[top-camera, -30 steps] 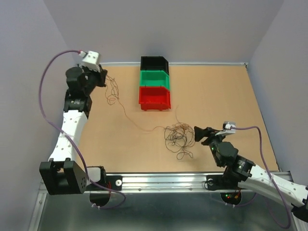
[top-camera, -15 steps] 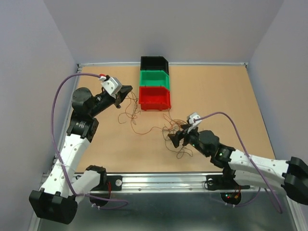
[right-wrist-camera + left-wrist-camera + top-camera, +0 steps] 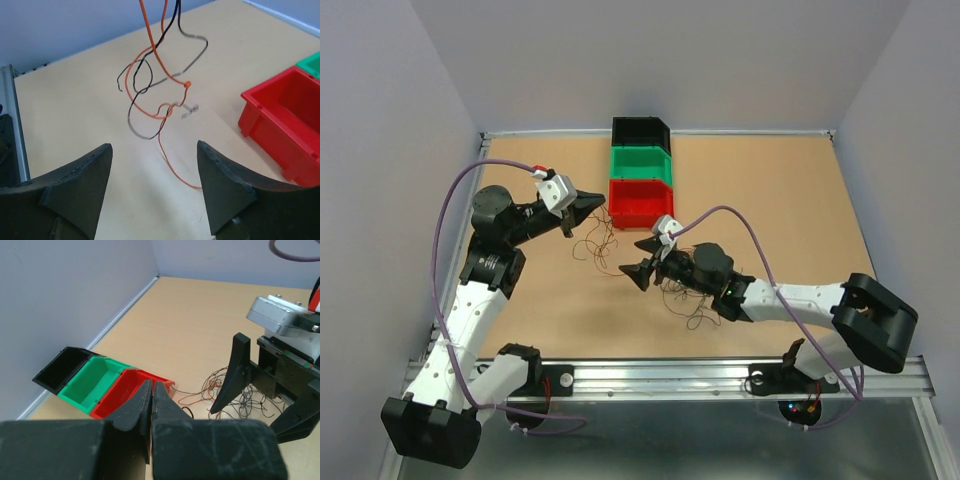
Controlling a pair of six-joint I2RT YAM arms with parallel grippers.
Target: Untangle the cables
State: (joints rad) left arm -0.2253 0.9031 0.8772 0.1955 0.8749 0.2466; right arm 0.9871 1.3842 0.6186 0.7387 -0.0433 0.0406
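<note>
The cables are thin red and dark wires. A small clump (image 3: 593, 238) hangs below my left gripper (image 3: 590, 205), which is shut near the red bin; the wires rise toward its tips. A thin strand runs from it to the larger tangle (image 3: 698, 292) lying on the table under my right arm. My right gripper (image 3: 638, 272) is open and empty, well above the table, pointing left at the hanging clump. In the right wrist view the hanging wires (image 3: 152, 92) dangle ahead of the open gripper (image 3: 152, 150). In the left wrist view the gripper (image 3: 151, 390) is shut, with the tangle (image 3: 225, 392) beyond it.
Three bins stand in a row at the back middle: black (image 3: 640, 131), green (image 3: 641, 164), red (image 3: 640, 203). The red bin also shows in the right wrist view (image 3: 285, 120) and left wrist view (image 3: 122, 395). A metal rail (image 3: 670, 375) runs along the near edge. Walls enclose the table.
My right arm has reached further left, its open gripper now past the tangle and close to the hanging clump. My left gripper has shifted slightly right, still shut with wires hanging.
</note>
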